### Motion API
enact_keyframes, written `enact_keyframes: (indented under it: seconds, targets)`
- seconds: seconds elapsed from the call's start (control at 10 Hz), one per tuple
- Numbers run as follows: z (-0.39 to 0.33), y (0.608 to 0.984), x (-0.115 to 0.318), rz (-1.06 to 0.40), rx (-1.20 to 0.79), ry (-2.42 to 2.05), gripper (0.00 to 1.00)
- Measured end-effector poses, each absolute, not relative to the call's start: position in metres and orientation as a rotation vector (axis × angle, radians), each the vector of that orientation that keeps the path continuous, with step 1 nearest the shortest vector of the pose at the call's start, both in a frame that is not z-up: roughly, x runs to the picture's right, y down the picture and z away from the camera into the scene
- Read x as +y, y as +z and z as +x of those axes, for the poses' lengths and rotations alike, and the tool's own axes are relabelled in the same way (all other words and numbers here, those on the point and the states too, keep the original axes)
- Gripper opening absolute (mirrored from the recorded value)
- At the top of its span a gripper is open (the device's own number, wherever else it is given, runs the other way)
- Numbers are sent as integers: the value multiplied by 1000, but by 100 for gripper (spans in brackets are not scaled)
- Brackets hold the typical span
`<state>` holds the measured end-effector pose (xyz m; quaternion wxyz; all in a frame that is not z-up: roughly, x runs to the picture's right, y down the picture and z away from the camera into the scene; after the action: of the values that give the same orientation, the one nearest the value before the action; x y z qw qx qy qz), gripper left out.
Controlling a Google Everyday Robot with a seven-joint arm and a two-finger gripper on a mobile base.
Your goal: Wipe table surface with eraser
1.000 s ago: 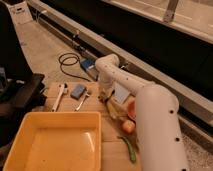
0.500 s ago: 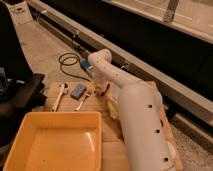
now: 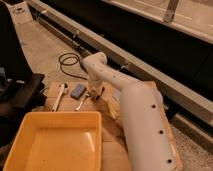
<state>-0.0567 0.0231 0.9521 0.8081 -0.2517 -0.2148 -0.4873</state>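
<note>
The light brown wooden table surface (image 3: pixel 111 131) fills the lower middle of the camera view. My white arm crosses its right side from the lower right, bends at the far edge and comes down. My gripper (image 3: pixel 95 95) is low over the far part of the table, just right of a blue-grey pad (image 3: pixel 77 91). The eraser is not in view; the arm may be covering it.
A big yellow plastic tub (image 3: pixel 57 142) takes up the table's near left. A white-handled tool (image 3: pixel 59 95) and a slim metal tool (image 3: pixel 82 102) lie by the pad. A black object (image 3: pixel 20 92) stands left of the table. A black cable (image 3: pixel 67 60) lies on the floor behind.
My arm has swung in over the table's right side, hiding the small items that lay there. The gripper has moved closer to the blue-grey pad.
</note>
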Motion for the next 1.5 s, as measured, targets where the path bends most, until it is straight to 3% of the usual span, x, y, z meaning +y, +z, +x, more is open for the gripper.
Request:
enact_keyframes:
  seconds: [0.5, 1.0, 1.5]
  targets:
    - [-21, 930, 46, -543, -472, -933, 2]
    - [-14, 956, 10, -510, -463, -935, 2]
    - [-47, 957, 12, -495, -494, -996, 2]
